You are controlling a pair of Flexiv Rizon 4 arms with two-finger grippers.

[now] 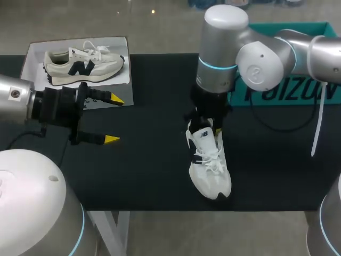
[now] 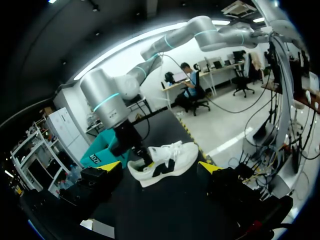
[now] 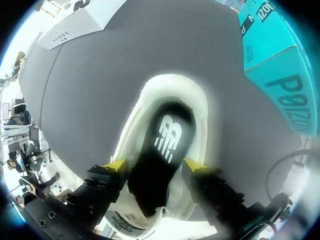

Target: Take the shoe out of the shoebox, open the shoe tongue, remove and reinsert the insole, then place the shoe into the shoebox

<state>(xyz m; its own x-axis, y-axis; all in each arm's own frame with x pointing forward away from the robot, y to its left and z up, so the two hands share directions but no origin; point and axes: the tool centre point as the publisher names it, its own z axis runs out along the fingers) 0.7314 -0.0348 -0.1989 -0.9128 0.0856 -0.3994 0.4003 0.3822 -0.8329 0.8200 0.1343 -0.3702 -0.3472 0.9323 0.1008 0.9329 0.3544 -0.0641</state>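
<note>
1. Shoe (image 1: 209,162) rests on the table (image 1: 144,176), heel directly under my right tool (image 3: 157,166), long axis running from it toward my base.
2. That tool looks spread apart in the shoe's opening.
3. Spread apart and empty, my left tool (image 1: 112,118) sits well off sideways, so the right is nearer.

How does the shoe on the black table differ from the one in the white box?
The white shoe stands upright on the black table; the cream shoe lies on its side in the white box. Each shoe bears a large dark logo. The right gripper is at the white shoe's heel; nothing touches the cream shoe. Both are laced sneakers.
</note>
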